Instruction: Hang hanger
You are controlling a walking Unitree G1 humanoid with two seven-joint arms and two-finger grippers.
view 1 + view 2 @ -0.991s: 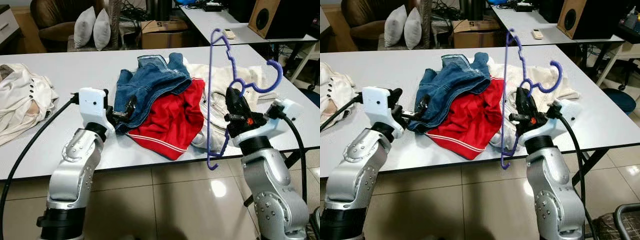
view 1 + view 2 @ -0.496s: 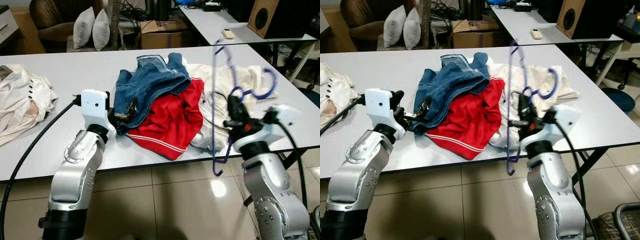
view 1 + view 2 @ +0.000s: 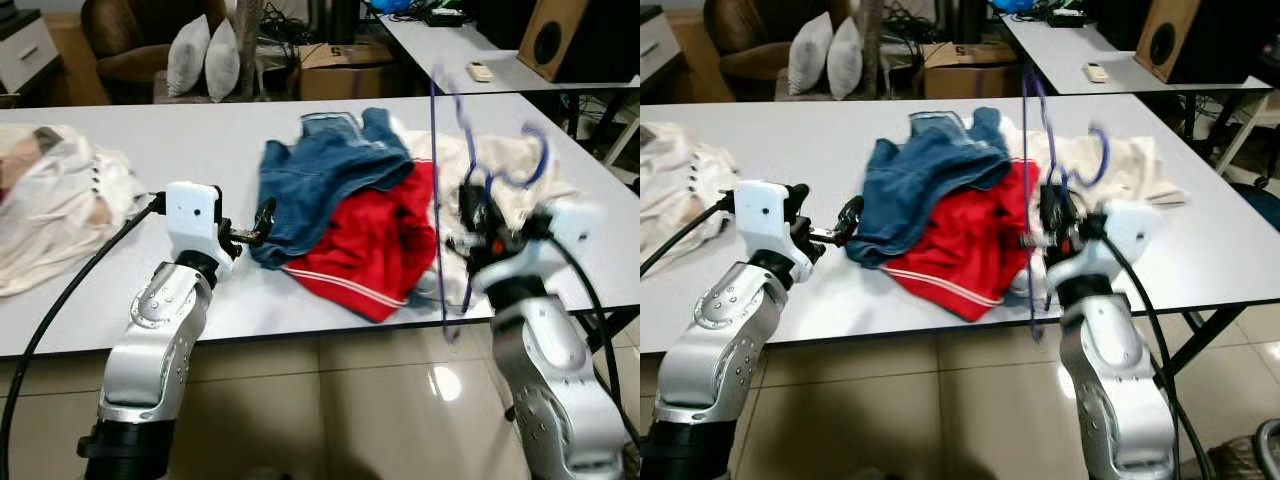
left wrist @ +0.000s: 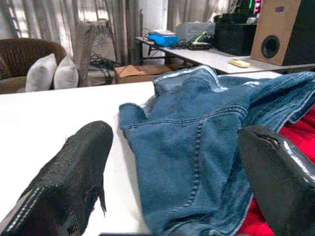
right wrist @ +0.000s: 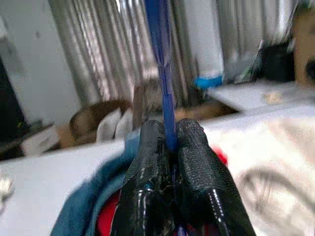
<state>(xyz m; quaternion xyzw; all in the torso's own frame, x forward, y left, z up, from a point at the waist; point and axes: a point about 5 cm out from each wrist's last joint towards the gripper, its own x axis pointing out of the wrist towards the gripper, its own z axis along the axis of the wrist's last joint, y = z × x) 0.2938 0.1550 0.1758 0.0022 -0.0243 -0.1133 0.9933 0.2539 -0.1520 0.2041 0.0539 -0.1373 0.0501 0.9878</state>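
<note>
Right gripper [image 3: 468, 215] raised above the near edge of the white table [image 3: 180, 130], forearm angled up from below, fingers [image 5: 147, 167] clenched on a thin purple hanger [image 3: 436, 190]. Hanger held upright and edge-on, hook [image 3: 530, 160] curling out to the right, lower bar dropping past the table edge. Behind it, a cream garment [image 3: 510, 195] spread on the tabletop.

Left gripper [image 3: 258, 222] stretched forward low over the table, silver forearm rising from the near edge, black fingers [image 4: 74, 167] spread apart and holding nothing, tips just short of the blue denim garment [image 3: 330, 175]. Denim lying partly over a red garment [image 3: 375, 245] with white stripes. At far left, a second cream garment [image 3: 50, 205] with dark buttons.

Beyond the table, two white cushions [image 3: 205, 55], a cardboard box [image 3: 345, 70] with a printed mark too blurred to read, and a wooden speaker [image 3: 560, 40].
</note>
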